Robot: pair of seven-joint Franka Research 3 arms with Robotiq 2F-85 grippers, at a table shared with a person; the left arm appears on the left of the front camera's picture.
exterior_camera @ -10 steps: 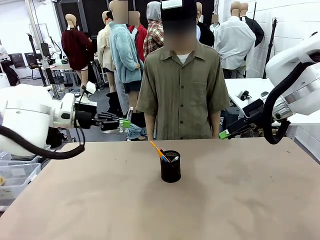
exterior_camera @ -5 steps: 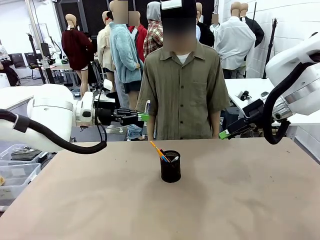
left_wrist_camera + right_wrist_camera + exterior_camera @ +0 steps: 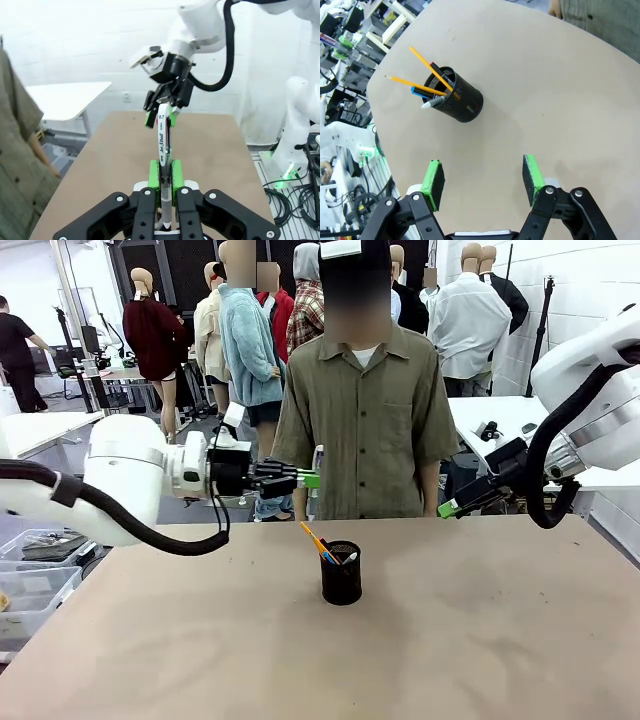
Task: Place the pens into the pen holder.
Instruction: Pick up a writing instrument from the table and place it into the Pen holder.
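The black mesh pen holder stands mid-table. From it stick an orange pen, a second orange one, a blue one and a white-silver tip. I can make out the black pen with a red tip. High above the table's middle, left of the holder, my left gripper is shut on a white pen. My right gripper hangs open and empty at the far right, well above the table.
A person in an olive shirt stands at the table's far edge behind the holder, hands down. The tan table is bare around the holder. Plastic bins sit off its left side.
My left arm has swung to the right toward the middle, carrying the white pen in its shut gripper. The right arm and the holder have not moved.
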